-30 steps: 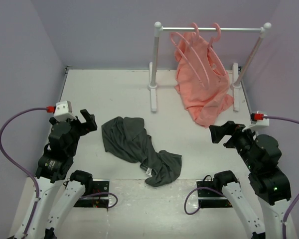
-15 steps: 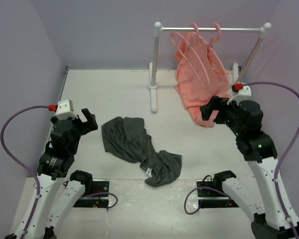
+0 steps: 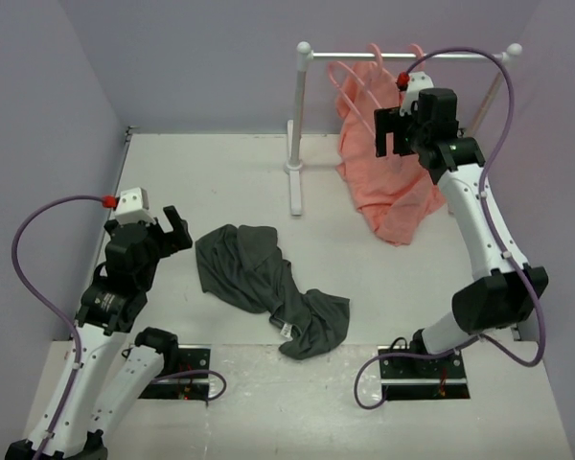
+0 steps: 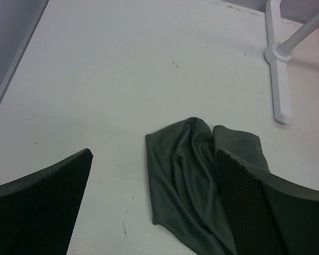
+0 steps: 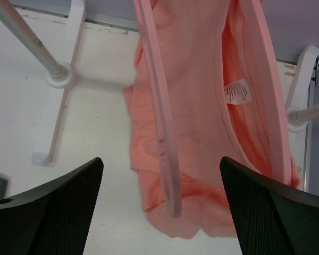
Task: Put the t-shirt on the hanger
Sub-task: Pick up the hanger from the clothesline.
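Charcoal fabric of the t-shirt [image 3: 268,287] is seen crumpled on the table [image 3: 220,172], near and middle, well apart from the rail [image 3: 402,56] at the far right. In the left wrist view its near end is cut off by the frame and partly hidden behind a finger. A small white neck tag [image 3: 286,331] is shown at its near end in the top view; no writing can be made out on it.

The hanger [image 5: 158,101] is hung bare on the rail, just left of a second hanger [image 5: 268,79] dressed in a pink garment [image 3: 393,192]. Both hooks are cut off by the top edge of the right wrist view, and both hangers are partly hidden by the right gripper [image 3: 391,129] in the top view. A white tag [image 5: 237,91] is sewn inside the garment's neck; its print is too small to be read.

The right gripper is held high, close in front of the hangers, jaws spread wide, nothing grasped. The left gripper [image 3: 172,230] is held over the table just left of the t-shirt, jaws likewise wide and nothing held.

Bare tabletop is left open to the left and far side of the t-shirt, up to the table's edges.
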You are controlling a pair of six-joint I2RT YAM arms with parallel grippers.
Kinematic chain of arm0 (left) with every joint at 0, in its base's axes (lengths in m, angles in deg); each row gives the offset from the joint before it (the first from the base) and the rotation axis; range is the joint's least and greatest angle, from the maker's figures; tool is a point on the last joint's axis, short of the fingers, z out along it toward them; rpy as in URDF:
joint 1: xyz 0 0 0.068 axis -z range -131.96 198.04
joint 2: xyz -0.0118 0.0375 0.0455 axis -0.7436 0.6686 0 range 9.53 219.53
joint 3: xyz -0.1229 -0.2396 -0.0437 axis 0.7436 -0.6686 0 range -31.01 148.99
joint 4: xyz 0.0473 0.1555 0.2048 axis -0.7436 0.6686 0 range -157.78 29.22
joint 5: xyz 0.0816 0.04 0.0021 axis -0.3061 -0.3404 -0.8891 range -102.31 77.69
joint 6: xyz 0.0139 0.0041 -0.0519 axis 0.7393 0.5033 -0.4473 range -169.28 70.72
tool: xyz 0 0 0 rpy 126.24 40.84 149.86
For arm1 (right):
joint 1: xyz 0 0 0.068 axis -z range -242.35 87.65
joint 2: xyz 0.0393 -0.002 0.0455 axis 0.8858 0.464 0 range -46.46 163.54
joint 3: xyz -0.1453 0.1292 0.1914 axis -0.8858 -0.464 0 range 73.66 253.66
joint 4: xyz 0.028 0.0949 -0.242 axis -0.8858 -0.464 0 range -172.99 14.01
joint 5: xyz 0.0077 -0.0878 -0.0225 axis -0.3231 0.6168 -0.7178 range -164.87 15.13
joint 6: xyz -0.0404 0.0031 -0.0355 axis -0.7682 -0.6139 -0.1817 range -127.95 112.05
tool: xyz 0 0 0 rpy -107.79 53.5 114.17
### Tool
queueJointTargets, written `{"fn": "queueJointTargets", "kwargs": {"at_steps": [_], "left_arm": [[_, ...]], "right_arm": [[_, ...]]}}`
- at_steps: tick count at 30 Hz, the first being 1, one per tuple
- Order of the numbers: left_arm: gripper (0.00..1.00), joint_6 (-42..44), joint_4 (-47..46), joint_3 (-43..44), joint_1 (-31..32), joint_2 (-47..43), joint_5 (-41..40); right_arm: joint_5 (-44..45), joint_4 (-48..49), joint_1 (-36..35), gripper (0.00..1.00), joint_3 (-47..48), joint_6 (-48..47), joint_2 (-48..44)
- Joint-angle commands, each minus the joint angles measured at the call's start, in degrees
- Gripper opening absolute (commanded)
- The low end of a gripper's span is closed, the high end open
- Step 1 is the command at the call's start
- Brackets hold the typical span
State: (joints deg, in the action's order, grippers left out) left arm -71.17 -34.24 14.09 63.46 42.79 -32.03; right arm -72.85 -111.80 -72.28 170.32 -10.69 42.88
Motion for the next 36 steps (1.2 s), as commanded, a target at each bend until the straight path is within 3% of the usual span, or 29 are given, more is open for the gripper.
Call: {"fn": "queueJointTargets", "kwargs": {"at_steps": [1, 2, 3, 7, 10, 14, 16, 19, 25, 32, 36], "left_arm": [[1.00, 0.4, -2.1, -0.5, 0.1, 0.4, 0.9], [1.00, 0.4, -2.1, -0.5, 0.1, 0.4, 0.9], [1.00, 0.5, -2.1, -0.5, 0.1, 0.7, 1.0], [1.00, 0.8, -2.4, -0.5, 0.1, 1.8, 2.1], [1.00, 1.0, -2.5, -0.5, 0.1, 2.0, 2.6], [1.00, 1.2, -2.9, -0.5, 0.1, 2.0, 3.2], [1.00, 1.3, -2.8, -0.5, 0.1, 2.1, 3.4], [1.00, 1.4, -2.9, -0.6, 0.1, 2.1, 3.9], [1.00, 1.6, -3.5, -0.8, 0.1, 1.6, 5.2], [1.00, 2.7, -3.6, 0.8, 0.4, 3.1, 13.1], [1.00, 1.6, -4.3, 2.0, 0.4, 3.9, 23.7]], "right_arm": [[-4.6, -2.1, 1.0, 0.88, 6.7, -4.4, 5.9], [-5.0, -2.2, 1.1, 0.85, 6.9, -4.4, 6.2], [-10.1, -3.5, 1.1, 0.75, 8.2, -4.1, 7.4], [-14.9, -4.9, 1.1, 0.48, 10.6, -2.3, 10.1], [-14.3, -4.2, 1.1, 0.36, 10.4, -1.2, 10.3], [-14.8, -4.2, 1.1, 0.28, 10.4, -0.6, 10.2], [-15.0, -4.2, 1.1, 0.12, 10.3, -0.3, 9.9], [-16.6, -3.7, 1.2, 0.01, 10.3, 1.1, 9.4], [-16.9, -3.7, 1.1, 0.00, 11.8, 5.2, 8.1], [-16.4, -2.3, 1.1, 0.00, 12.1, 7.0, 5.1], [-15.0, -2.9, 1.1, 0.00, 9.7, 7.5, 3.3]]}}
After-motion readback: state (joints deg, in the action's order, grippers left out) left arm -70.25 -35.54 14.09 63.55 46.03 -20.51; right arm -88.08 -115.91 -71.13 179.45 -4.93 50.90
